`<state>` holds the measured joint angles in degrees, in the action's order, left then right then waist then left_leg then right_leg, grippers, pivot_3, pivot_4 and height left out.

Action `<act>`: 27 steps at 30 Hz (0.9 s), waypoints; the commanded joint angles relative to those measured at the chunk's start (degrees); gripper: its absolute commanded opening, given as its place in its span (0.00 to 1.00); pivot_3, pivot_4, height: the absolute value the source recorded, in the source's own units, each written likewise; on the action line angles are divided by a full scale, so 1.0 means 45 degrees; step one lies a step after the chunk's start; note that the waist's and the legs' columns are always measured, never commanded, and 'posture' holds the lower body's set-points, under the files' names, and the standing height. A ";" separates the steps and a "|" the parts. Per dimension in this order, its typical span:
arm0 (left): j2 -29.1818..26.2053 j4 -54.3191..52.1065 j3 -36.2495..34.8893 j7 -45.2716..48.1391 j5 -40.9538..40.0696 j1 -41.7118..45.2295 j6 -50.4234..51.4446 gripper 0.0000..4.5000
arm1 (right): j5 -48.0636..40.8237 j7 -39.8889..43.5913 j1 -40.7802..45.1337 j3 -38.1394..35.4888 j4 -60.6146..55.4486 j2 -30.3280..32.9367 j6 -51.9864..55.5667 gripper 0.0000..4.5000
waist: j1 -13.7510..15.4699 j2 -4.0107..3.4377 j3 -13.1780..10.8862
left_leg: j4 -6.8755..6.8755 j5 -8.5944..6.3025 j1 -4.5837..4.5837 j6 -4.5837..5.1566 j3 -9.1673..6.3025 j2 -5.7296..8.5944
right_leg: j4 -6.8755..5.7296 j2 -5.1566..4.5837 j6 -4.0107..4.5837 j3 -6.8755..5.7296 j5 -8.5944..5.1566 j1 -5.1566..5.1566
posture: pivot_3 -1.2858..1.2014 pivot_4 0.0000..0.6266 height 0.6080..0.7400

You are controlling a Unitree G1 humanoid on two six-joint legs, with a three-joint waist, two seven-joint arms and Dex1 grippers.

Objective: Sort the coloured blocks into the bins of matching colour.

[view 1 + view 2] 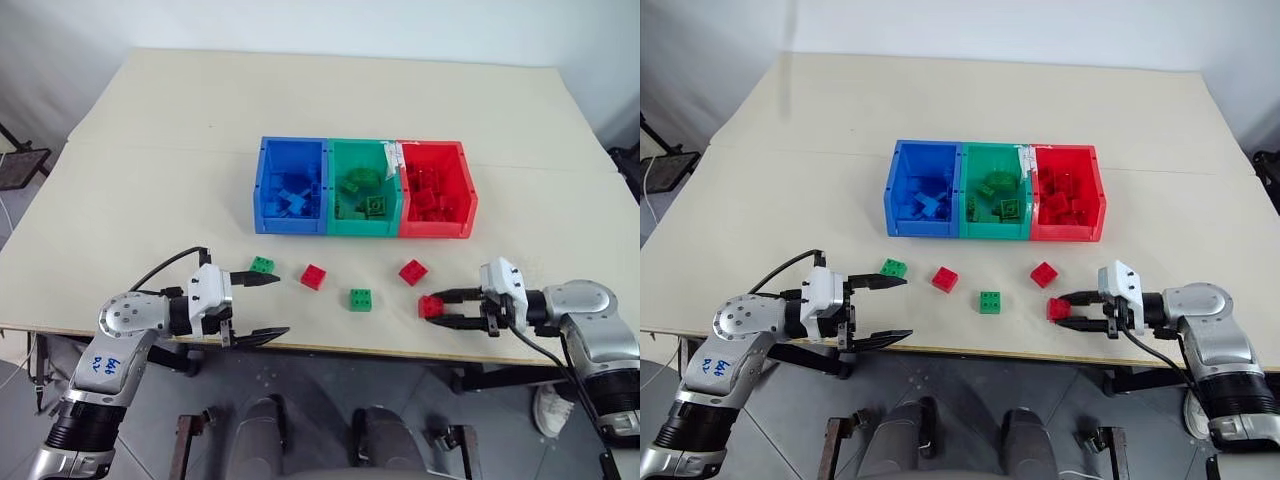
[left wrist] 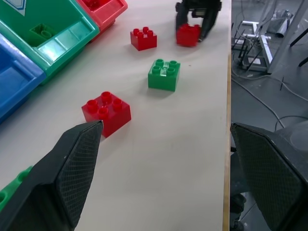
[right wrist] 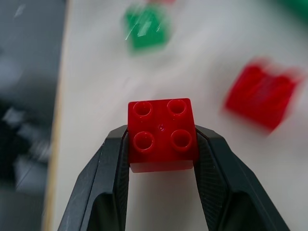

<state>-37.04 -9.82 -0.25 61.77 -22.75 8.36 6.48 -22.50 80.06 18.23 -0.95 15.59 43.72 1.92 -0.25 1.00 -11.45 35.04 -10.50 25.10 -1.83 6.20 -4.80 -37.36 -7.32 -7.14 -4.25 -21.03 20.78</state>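
Note:
My right gripper [image 1: 438, 308] is shut on a red block [image 1: 429, 306] near the table's front edge; the right wrist view shows the block [image 3: 161, 134] clamped between both fingers. Loose on the table lie a red block [image 1: 412, 272], a green block [image 1: 361, 299], another red block [image 1: 314, 277] and a green block [image 1: 262, 265]. My left gripper [image 1: 282, 305] stands open and empty at the front left, its upper finger beside the leftmost green block. Behind them sit the blue bin [image 1: 288, 224], green bin [image 1: 362, 228] and red bin [image 1: 435, 230], each holding several blocks.
The table's front edge [image 1: 330, 349] runs just under both grippers. The bins stand joined in a row at mid-table. A dark stand [image 1: 20, 165] is off the table's left side.

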 commanded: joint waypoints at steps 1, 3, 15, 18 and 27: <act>0.0285 -0.0715 -0.0498 -0.0656 -0.0575 0.0071 0.0408 1.00 | -0.0873 -0.1451 0.1071 -0.1250 -0.0401 -0.0366 0.0834 0.33 | -0.0012 0.0000 0.0000 | 0.0000 0.0000 0.0001 -0.0001 0.0001 0.0000 | -0.0001 0.0000 0.0000 0.0001 0.0000 0.0002 | 0.52 0.24 1.00; 0.0792 -0.0938 -0.0784 -0.1594 -0.0727 0.0129 0.0708 1.00 | -0.0391 -0.3311 0.2470 -0.1604 0.0526 -0.0789 0.1136 0.33 | -0.0059 -0.0005 -0.0003 | 0.0000 0.0000 -0.0001 -0.0002 0.0001 -0.0003 | -0.0006 0.0001 0.0000 0.0002 0.0000 0.0003 | 0.52 0.24 1.00; 0.1024 -0.1421 -0.1285 -0.2881 -0.0632 -0.0189 0.1056 1.00 | 0.1863 -0.7977 0.5748 -0.1504 0.3756 -0.2464 0.0601 0.55 | 0.0020 -0.0004 -0.0003 | -0.0010 0.0012 0.0049 -0.0034 0.0104 -0.0006 | -0.0019 -0.0023 -0.0008 0.0017 0.0001 0.0104 | 0.52 0.24 1.00; 0.0828 -0.1317 -0.1417 -0.2782 -0.0573 -0.0328 0.0941 1.00 | 0.1675 -0.7623 0.5419 -0.1618 0.3280 -0.2338 0.0459 0.76 | -0.0012 -0.0004 -0.0003 | -0.0009 0.0010 0.0047 -0.0032 0.0130 -0.0010 | -0.0036 -0.0021 -0.0011 0.0040 0.0002 0.0128 | 0.52 0.24 1.00; 0.0440 -0.0455 -0.0273 -0.1198 -0.0025 0.0577 0.0134 1.00 | -0.1500 -0.3504 -0.0006 -0.4082 -0.1958 0.0031 0.1468 0.99 | 0.0331 -0.0008 -0.0004 | -0.0007 -0.0015 0.0052 -0.0026 0.0146 -0.0009 | -0.0025 -0.0017 -0.0024 0.0066 -0.0003 0.0139 | 0.52 0.24 1.00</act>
<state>-34.76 -12.18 -2.87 54.56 -23.92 9.33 9.10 -26.12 61.47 21.33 -15.39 11.97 41.69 7.49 1.24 0.96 -11.46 35.03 -10.60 25.33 -1.94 6.91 -4.85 -37.44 -7.40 -7.25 -3.93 -21.04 21.40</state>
